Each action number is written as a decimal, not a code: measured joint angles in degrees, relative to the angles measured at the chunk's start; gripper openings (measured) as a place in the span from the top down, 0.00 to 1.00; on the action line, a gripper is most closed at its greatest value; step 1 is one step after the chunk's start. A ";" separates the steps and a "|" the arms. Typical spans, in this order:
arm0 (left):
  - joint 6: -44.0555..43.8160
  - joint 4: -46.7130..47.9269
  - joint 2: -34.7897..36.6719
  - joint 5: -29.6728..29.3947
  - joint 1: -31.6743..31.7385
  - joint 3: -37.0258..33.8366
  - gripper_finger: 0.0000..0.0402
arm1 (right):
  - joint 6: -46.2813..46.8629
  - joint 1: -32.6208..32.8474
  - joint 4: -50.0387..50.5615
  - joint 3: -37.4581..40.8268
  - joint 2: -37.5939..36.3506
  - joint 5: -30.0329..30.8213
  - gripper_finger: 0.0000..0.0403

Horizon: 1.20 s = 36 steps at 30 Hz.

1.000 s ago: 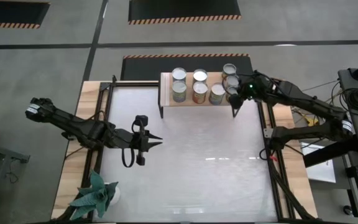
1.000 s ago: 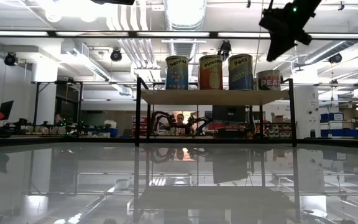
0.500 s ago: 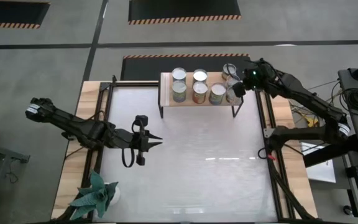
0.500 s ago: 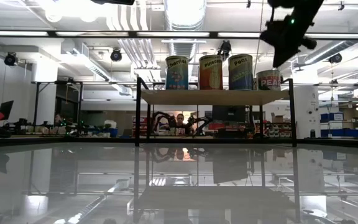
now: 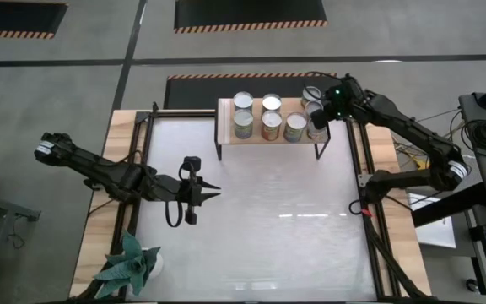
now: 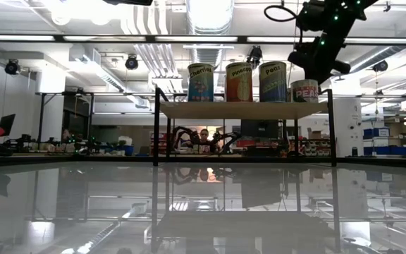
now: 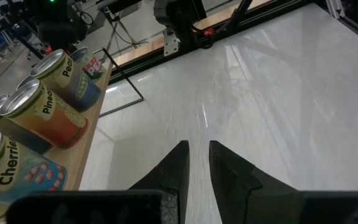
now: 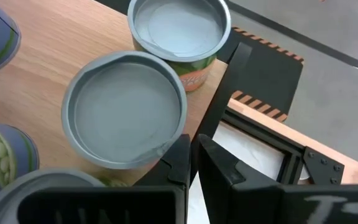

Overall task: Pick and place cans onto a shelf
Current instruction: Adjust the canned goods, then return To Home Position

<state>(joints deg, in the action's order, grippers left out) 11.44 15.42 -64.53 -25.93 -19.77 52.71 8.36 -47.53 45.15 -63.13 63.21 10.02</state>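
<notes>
Cans (image 8: 127, 109) just beside closed right claw (image 8: 193, 152); shelf (image 8: 55, 56) beneath
</notes>
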 joint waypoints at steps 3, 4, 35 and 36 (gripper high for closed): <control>0.00 0.02 0.00 -0.02 -0.01 0.00 0.89 | 0.02 0.00 -0.02 0.02 0.21 0.00 0.96; 0.00 0.01 0.00 0.00 -0.02 0.00 0.89 | 0.01 0.00 -0.04 0.02 0.21 0.01 0.96; 4.37 -13.94 25.60 10.03 -1.20 -19.48 0.90 | -15.39 39.02 -35.55 36.45 -49.04 -13.05 0.96; 4.37 -14.66 27.27 10.01 -1.20 -21.19 0.90 | -15.95 39.51 -37.28 38.10 -50.37 -13.15 0.96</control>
<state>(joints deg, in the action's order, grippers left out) 15.81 0.76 -37.26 -15.92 -20.97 31.51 -7.59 -8.02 7.86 -25.03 12.84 -3.13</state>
